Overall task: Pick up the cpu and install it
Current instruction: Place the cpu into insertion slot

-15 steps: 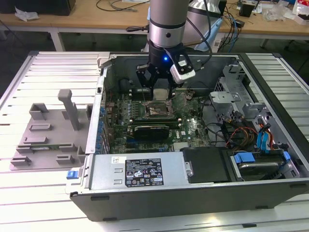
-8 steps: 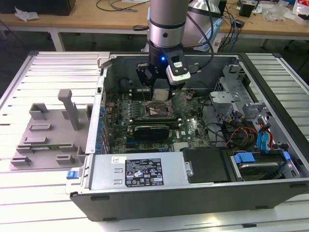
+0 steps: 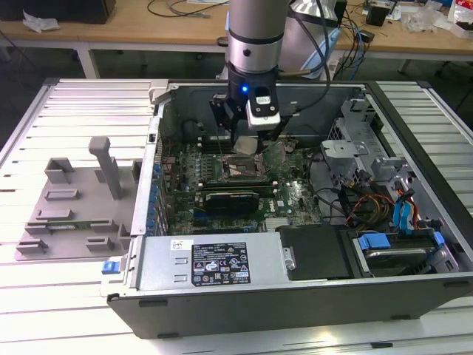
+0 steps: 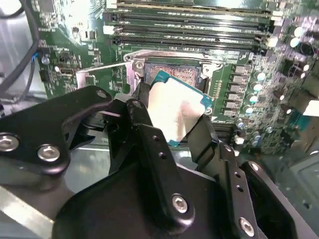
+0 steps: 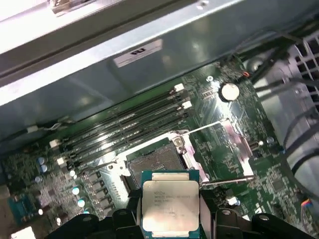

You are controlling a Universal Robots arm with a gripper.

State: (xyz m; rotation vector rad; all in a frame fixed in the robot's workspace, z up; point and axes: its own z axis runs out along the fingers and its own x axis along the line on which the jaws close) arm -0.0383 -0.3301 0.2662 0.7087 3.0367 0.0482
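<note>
Grey tray (image 3: 74,214) on the exterior view's left. Open PC case (image 3: 295,303) mid-frame, gripper (image 3: 247,148) down inside it, clamped on the cpu (image 5: 170,206) by two opposite edges, metal top showing. Cpu sits just off the open socket (image 5: 154,162), not seated. Drive cage (image 3: 355,140) on the exterior view's right

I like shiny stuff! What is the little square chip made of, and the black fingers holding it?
The cpu looks like pale silvery metal on top, glinting softly, with a blue-green board rim. The gripper looks matte black: painted metal or hard plastic, I cannot tell which.
</note>
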